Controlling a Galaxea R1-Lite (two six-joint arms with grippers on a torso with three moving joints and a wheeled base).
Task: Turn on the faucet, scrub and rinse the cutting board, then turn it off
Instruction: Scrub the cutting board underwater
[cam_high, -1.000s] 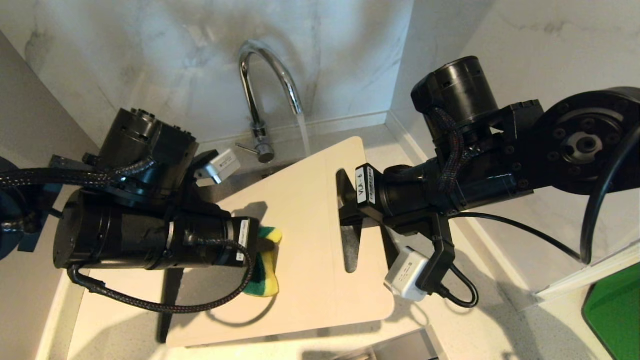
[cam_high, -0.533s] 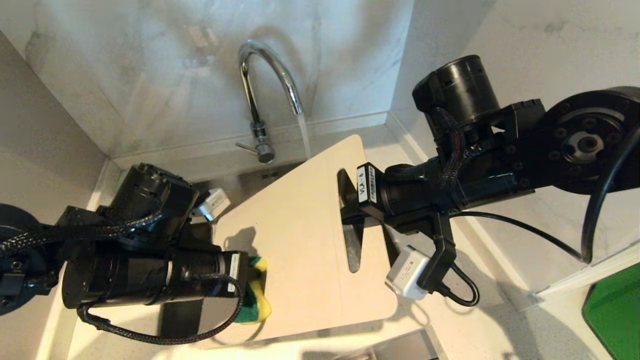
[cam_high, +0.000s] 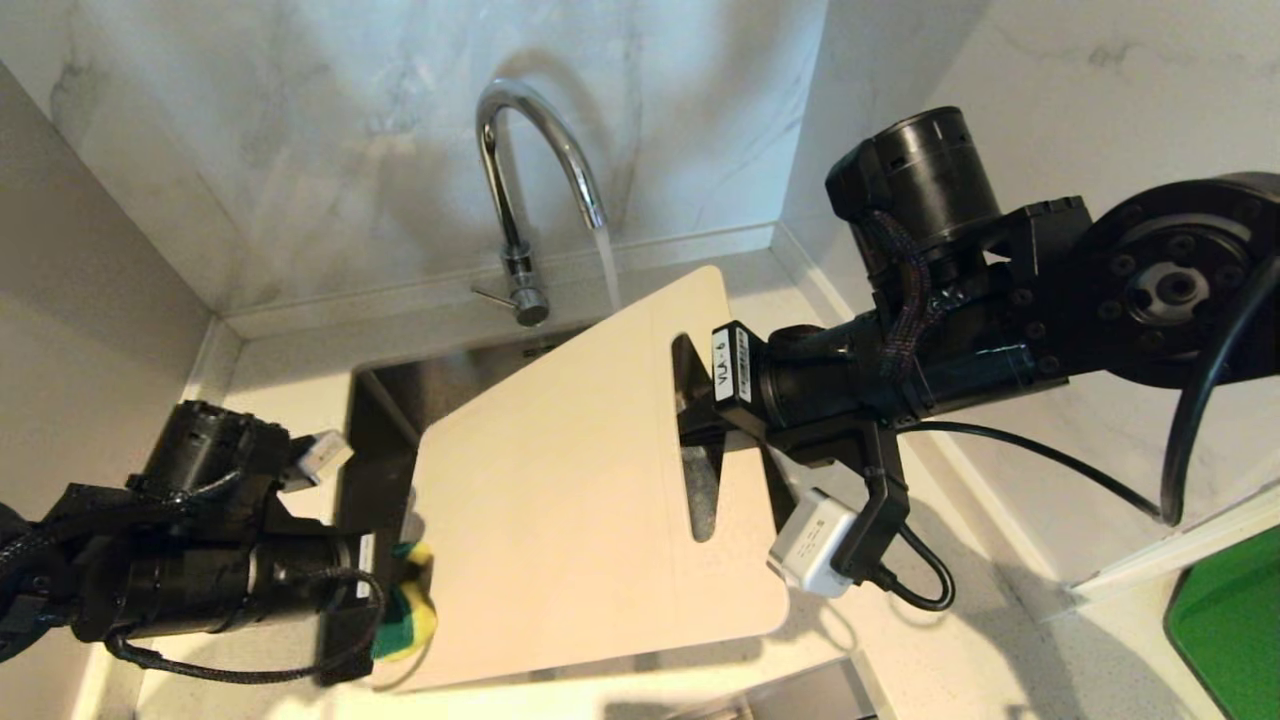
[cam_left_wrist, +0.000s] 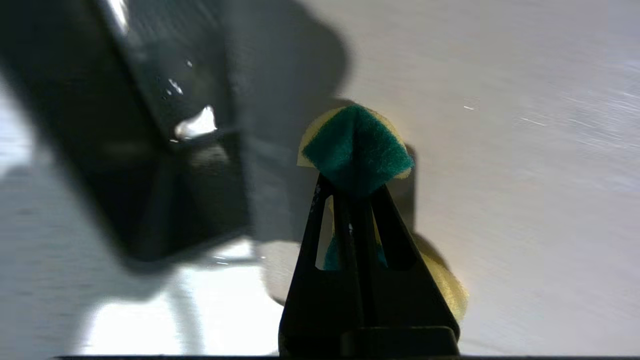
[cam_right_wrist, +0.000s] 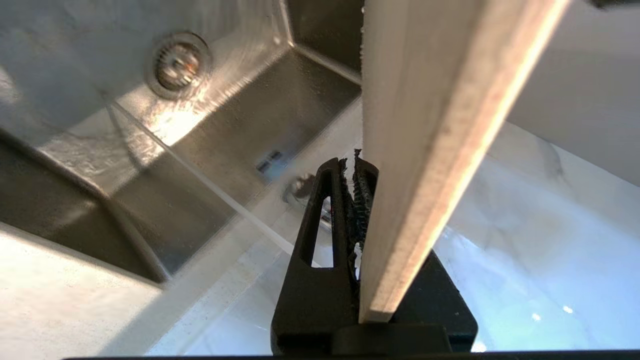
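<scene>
At the near left, the left gripper (cam_high: 400, 610) has its jaws clamped on a green-and-yellow sponge (cam_high: 410, 615) at the cutting board's (cam_high: 560, 500) near left edge. The board is held tilted over the sink (cam_high: 400, 390), its long axis running left-to-right, with the handle cutout along the right edge where the right gripper (cam_high: 700, 425) pinches it. Beyond, the faucet (cam_high: 520, 190) pours water beside the board's far corner.
</scene>
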